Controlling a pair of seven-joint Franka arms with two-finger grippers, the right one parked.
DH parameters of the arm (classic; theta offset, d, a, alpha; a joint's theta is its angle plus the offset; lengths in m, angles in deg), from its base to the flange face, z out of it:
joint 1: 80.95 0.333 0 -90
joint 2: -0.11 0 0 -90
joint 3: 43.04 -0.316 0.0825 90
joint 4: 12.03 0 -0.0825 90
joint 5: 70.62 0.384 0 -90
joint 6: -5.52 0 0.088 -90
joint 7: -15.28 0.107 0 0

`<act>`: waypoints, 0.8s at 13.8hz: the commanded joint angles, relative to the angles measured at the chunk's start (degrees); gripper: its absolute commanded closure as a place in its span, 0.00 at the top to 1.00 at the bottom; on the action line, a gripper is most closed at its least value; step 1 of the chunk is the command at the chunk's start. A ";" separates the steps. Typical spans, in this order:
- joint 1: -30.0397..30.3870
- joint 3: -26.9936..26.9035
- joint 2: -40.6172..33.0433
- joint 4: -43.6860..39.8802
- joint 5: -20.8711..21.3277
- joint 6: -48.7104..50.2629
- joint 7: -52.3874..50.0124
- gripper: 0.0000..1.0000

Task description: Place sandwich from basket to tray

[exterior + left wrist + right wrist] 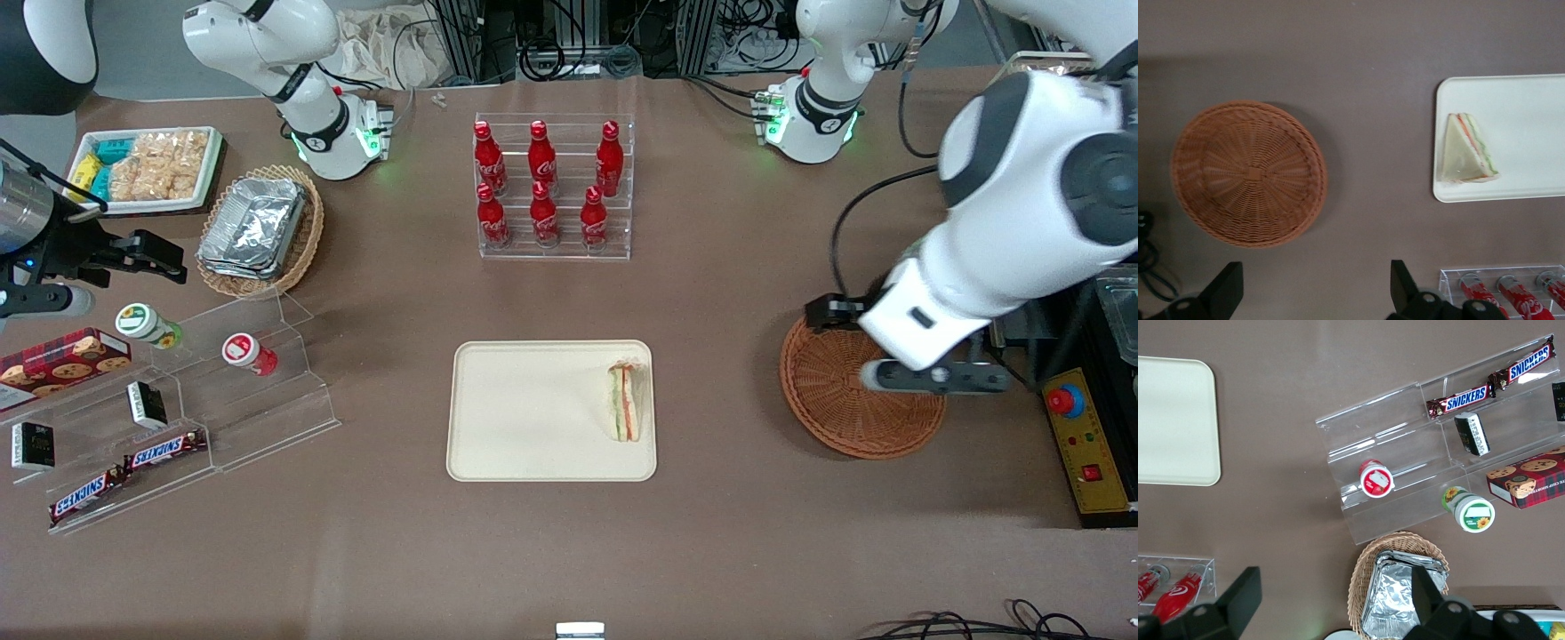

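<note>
The sandwich (624,401) lies flat on the tray (533,418) near the edge facing the empty basket (831,404), so the delivery is not yet done, and the gripper (1313,293) hovers high above the bench with fingers (1228,288) spread apart, holding nothing.

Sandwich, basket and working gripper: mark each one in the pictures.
sandwich (625,402), front view, on its striped filling edge.
basket (1248,173), left wrist view, on the woven centre of its empty bottom.
gripper (1313,287), left wrist view, midway between its open fingertips.
</note>
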 commanded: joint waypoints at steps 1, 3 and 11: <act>0.92 -1.09 -4.87 2.42 2.60 -0.38 2.94 0.99; 1.96 -1.44 -5.49 2.15 6.39 -0.47 2.86 0.99; 3.38 -1.44 -5.06 2.77 5.70 -0.82 2.60 0.99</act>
